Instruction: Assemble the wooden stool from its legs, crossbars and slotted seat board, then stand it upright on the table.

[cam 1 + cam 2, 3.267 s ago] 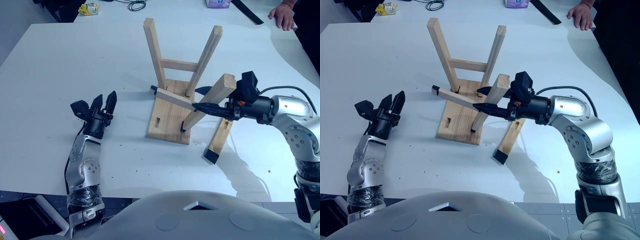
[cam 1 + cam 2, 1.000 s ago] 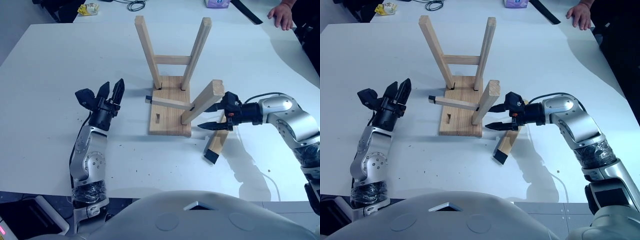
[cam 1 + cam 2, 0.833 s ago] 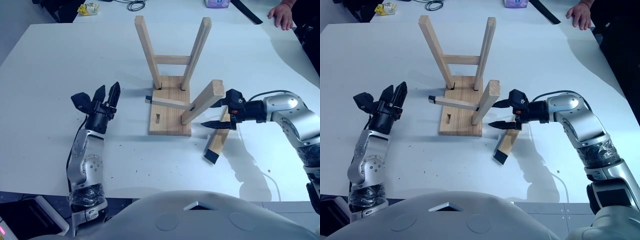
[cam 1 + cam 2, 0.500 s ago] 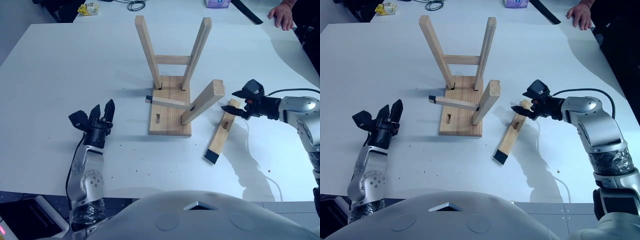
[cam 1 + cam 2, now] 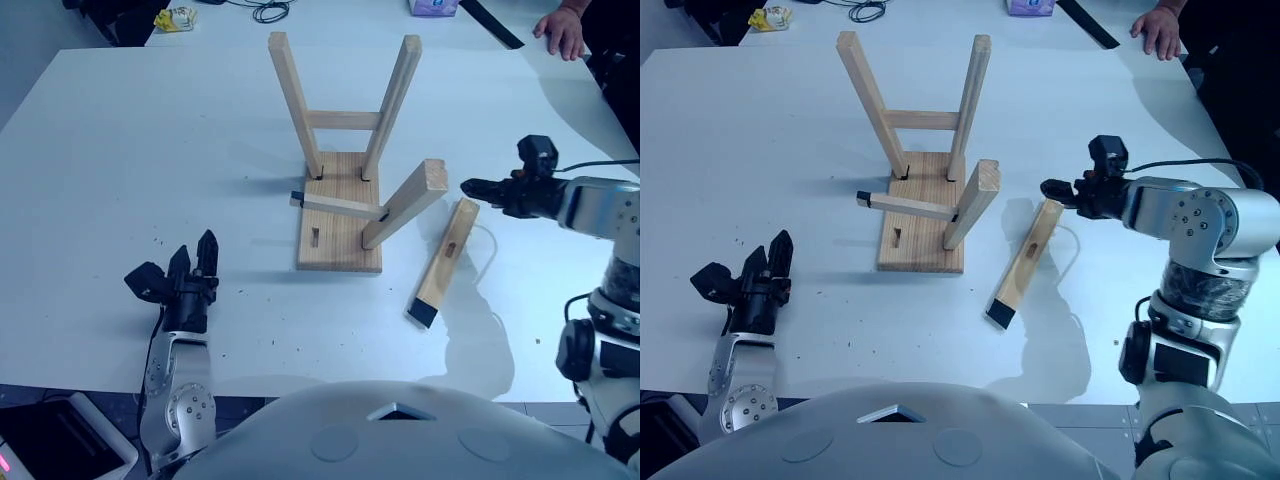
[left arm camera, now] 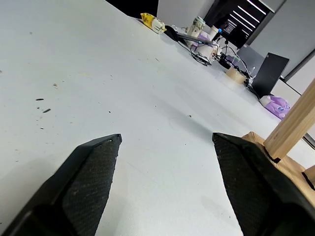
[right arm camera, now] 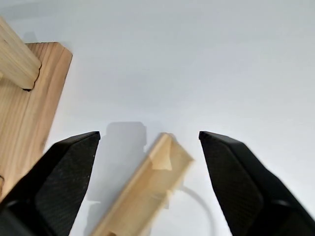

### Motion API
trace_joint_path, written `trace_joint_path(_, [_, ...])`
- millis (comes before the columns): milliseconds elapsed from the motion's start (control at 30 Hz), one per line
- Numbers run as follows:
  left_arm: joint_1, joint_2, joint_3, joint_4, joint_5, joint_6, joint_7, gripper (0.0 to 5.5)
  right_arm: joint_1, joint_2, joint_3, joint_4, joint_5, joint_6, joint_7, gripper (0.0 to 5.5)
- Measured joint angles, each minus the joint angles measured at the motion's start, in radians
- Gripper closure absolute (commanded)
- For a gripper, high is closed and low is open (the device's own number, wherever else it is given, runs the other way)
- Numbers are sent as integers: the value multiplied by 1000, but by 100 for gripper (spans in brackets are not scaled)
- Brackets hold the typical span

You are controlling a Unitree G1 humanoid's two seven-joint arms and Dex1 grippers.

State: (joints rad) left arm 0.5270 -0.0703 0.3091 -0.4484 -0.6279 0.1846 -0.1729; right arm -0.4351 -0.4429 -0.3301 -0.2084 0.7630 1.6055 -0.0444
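Note:
The slotted seat board (image 5: 340, 240) lies flat mid-table. Two legs joined by a crossbar (image 5: 345, 120) stand upright in its far slots. A third leg (image 5: 405, 205) leans tilted at the board's right side, with a crossbar (image 5: 335, 205) sticking out of it to the left. A fourth leg (image 5: 445, 260) lies loose on the table to the right. My right gripper (image 5: 468, 186) hovers open just beyond that leg's far end (image 7: 165, 157), holding nothing. My left gripper (image 5: 195, 250) rests open near the table's front left, far from the stool (image 6: 295, 123).
A person's hand (image 5: 565, 30) rests at the table's far right corner. The thin shadow of my right gripper's cable (image 5: 487, 240) curves beside the loose leg. Small clutter (image 5: 180, 15), a purple box (image 5: 435, 6) and a black strap (image 5: 492, 22) sit along the far edge.
My right gripper let go of the tilted leg and drew back to the right, past the loose leg. My left arm pulled back toward the front edge. The stool parts have kept still for the last second.

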Motion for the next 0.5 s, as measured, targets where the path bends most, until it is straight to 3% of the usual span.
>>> trace_joint_path(133, [-6, 1, -6, 0, 1, -1, 6, 207, 1, 84, -42, 13, 136, 2, -289, 178])
trace_joint_path(233, [0, 5, -8, -10, 1, -1, 8, 207, -8, 77, -67, 23, 196, 2, -451, 178])
trace_joint_path(500, [79, -46, -41, -19, 17, -57, 11, 207, -130, -143, 22, 245, 564, 2, -688, 178])
